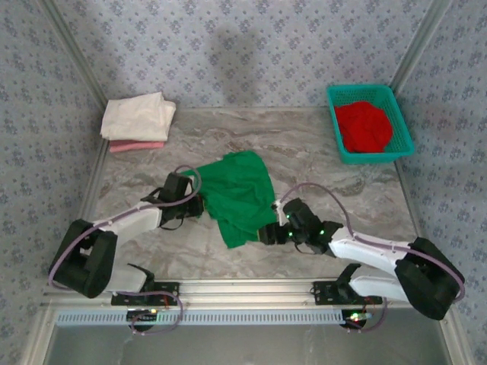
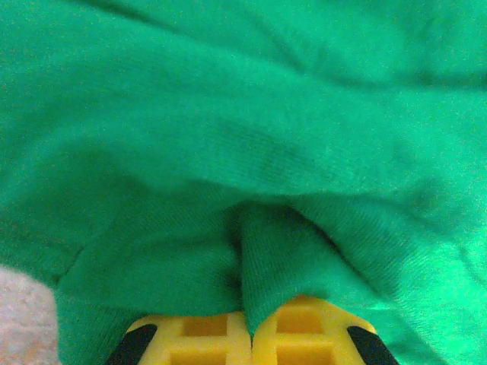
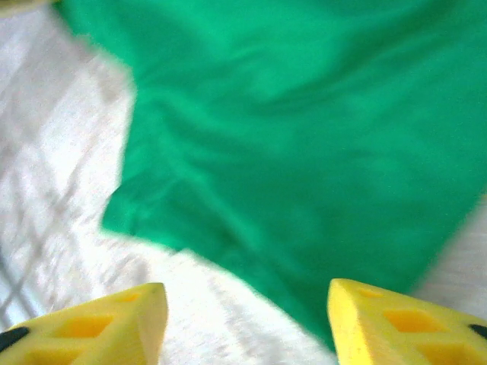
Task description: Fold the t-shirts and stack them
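Partly over green t-shirt (image 1: 240, 194), left gripper (image 2: 249, 333).

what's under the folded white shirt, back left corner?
A pink shirt: only its near edge sticks out from under the cream-white shirt. The rest is covered, so its fold can't be judged, nor whether anything else lies beneath.

Teal basket (image 1: 377, 157) at marble table's (image 1: 304, 148) far right.

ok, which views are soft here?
Right wrist: blurred throughout, green shirt edges and table smeared. Left wrist: sharp, weave visible where left gripper pinches cloth. Top: sharp, even light, faint shadow on back wall.
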You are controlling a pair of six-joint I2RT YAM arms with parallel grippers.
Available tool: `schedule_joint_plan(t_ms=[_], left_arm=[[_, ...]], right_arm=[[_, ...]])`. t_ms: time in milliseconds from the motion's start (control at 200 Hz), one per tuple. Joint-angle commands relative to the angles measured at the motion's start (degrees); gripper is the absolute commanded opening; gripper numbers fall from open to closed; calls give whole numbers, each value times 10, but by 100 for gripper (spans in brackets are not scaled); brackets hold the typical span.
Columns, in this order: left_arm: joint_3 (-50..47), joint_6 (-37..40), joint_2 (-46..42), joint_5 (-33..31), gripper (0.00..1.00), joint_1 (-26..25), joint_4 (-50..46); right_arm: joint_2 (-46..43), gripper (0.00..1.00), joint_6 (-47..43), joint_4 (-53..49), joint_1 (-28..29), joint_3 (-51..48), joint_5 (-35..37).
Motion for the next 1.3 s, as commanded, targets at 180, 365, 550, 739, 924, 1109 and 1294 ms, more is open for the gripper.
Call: schedule_joint_plan(t_ms=[180,365,550,739,924,1109,1294], left_arm=[[89,-32,-92,49,0,82,-73],[126,-47,-123,79,0,117,-124],[147,-71,-128,117,0,133,-136],[184,-68,-128,122,0,135,-155],[217,-69,-129,128,0,143,-164],[246,-66,-123,135,0,162,-155],[290,-68,-95,148,0,171,-136]], right_arm=[[54,65,-12,14,40,14,8],[120,66,14,10,6,52,36],[168,58,2,7,-9,93,36],[191,62,-3,25,-30,122,13],[279,61,-31,15,-25,170,-63],[282,6,-25,-10,-48,201,-3],[228,21,-36,-6,-110,228,-59]])
